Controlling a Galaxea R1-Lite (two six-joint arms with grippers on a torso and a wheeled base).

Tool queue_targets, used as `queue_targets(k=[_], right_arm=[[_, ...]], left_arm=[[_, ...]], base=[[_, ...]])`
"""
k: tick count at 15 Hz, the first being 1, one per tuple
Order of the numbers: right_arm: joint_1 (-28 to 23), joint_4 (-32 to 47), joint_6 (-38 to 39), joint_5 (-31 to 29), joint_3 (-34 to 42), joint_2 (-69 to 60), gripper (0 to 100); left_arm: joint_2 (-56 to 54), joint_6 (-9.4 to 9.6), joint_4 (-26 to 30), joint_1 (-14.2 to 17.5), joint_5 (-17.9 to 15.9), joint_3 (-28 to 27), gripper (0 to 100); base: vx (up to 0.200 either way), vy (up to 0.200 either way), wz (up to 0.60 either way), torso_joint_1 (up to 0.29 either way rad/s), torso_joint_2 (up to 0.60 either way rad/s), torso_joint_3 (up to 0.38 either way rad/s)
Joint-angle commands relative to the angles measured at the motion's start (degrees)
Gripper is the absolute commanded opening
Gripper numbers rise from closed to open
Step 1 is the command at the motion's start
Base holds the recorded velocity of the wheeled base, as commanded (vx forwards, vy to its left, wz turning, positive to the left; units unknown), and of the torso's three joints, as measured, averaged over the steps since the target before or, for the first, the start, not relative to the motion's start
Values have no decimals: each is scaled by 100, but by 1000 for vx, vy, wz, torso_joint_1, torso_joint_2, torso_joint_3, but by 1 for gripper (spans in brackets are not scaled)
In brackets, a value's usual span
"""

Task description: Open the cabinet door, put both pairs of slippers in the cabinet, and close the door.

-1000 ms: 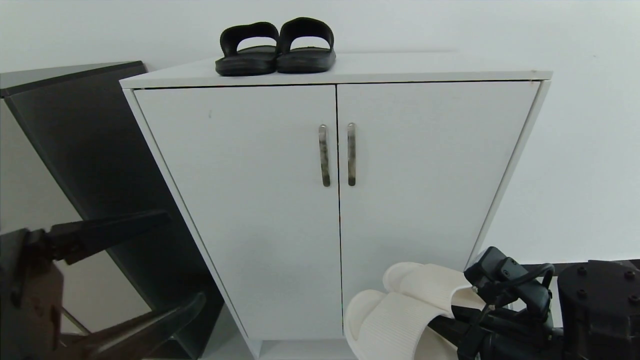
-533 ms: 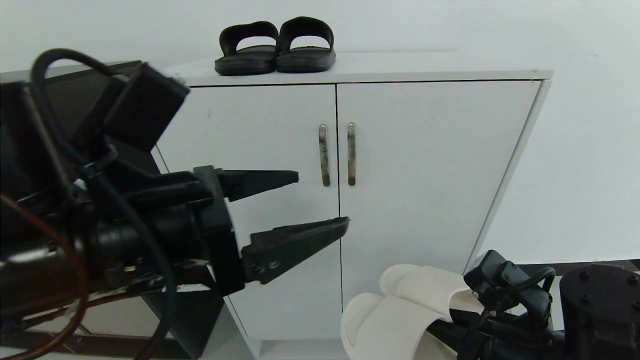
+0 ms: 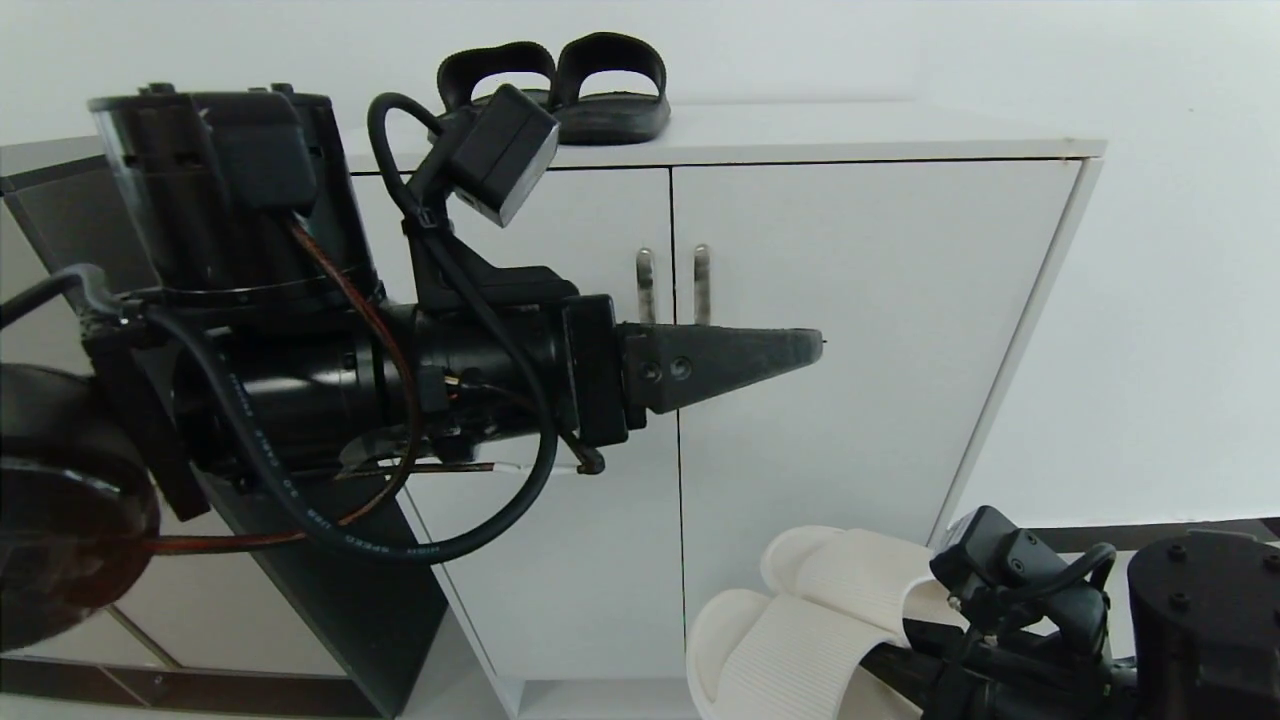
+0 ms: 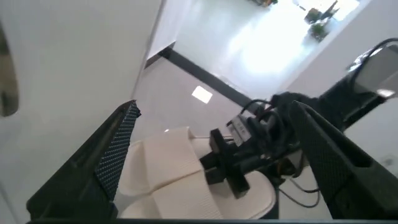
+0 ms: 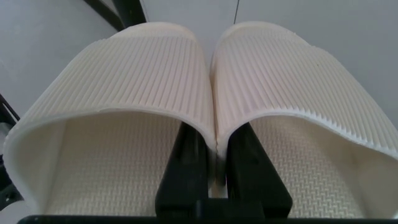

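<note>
Cabinet doors [image 3: 860, 300] are shut, so my left gripper [image 3: 805, 347], jaws spread wide and empty, hangs level with the handles [image 3: 702, 280], while my right gripper [image 5: 214, 162] pinches the white slippers [image 3: 800, 640] at 5 o'clock, ready; black pair [image 3: 610, 90] waits at 12.

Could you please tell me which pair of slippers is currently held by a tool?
The cream ribbed pair, pinched by the right tool; the black open-toed pair sits on top of the white cabinet.

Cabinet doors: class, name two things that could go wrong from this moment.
1. The left tool hangs open before two close-set handles; it might catch both, or the wrong door.
2. The right tool pinches the white slippers only by their inner walls; one may slip out.
</note>
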Motion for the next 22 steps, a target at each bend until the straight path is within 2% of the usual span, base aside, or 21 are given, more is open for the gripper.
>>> queue_targets(k=[1, 2, 3, 4, 5, 7, 13, 22], right_arm=[[2, -2, -11, -6, 15, -48, 0], [2, -2, -20, 3, 33, -39, 0], [2, -2, -20, 3, 42, -13, 0], [2, -2, -20, 3, 42, -4, 0], [2, -2, -20, 3, 42, -4, 0], [2, -2, -20, 3, 42, -4, 0], [2, -2, -20, 3, 77, -4, 0], [2, -2, -20, 12, 129, -21, 0]], left_arm=[[244, -25, -60, 147, -12, -142, 100], [323, 28, -78, 147, 14, -177, 100], [402, 177, -78, 129, 208, -177, 100], [455, 300, -78, 86, 428, -195, 100], [587, 494, -78, 6, 849, -327, 100], [674, 503, -78, 33, 1113, -467, 100], [780, 503, -86, 340, 1113, -555, 100], [1378, 520, -78, 393, 1166, -1039, 100]], base=[[0, 0, 0, 0, 0, 0], [0, 0, 0, 0, 0, 0], [0, 0, 0, 0, 0, 0], [0, 0, 0, 0, 0, 0], [0, 0, 0, 0, 0, 0], [0, 0, 0, 0, 0, 0], [0, 0, 0, 0, 0, 0], [0, 0, 0, 0, 0, 0]])
